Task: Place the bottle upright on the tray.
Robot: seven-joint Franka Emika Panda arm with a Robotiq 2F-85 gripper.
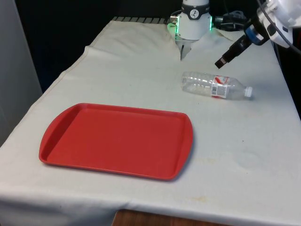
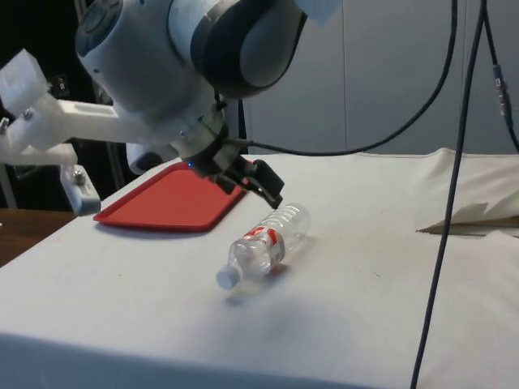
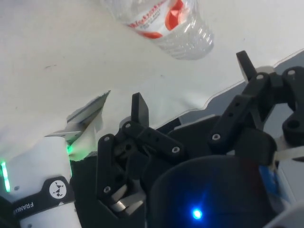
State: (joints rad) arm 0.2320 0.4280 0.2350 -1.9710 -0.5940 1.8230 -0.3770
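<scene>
Bottle: we count one clear plastic bottle, lying on its side on the desk, its white cap toward the front view's right and a red-and-white label around its middle.
Tray: one red tray, flat and bare, well apart from the bottle toward the front view's left and nearer that camera.
Tool: we see one black tool in the air above and just behind the bottle, touching nothing; in the wrist view its two fingers stand wide apart with nothing between them.
Edges: the bottle's cap points toward the desk's edge on the front view's right, with a strip of cloth between them; the tray sits near the front edge.
Open room: we see bare white cloth between tray and bottle, and more on the bottle's near side.
</scene>
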